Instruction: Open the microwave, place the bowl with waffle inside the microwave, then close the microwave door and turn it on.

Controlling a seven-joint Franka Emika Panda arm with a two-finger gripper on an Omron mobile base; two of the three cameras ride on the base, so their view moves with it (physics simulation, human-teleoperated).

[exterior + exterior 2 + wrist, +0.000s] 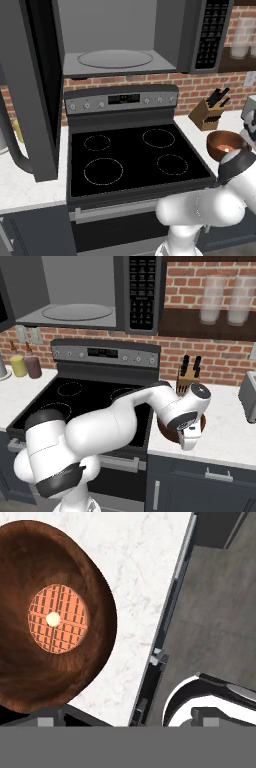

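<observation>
- Door [30, 95] of the big dark grey microwave [120, 37] is swung wide, so loading comes next.
- Round reddish-brown wooden bowl [50, 617] with the tan waffle [58, 618] sits on the white marble counter [145, 572], right of the stove.
- Claw hangs above it, jaws spread wide, holding nothing.

Even, diffuse rendered lighting throughout; soft shadow beneath the bowl [55, 619], coarse pixelated edges, and no glare or blur.
</observation>
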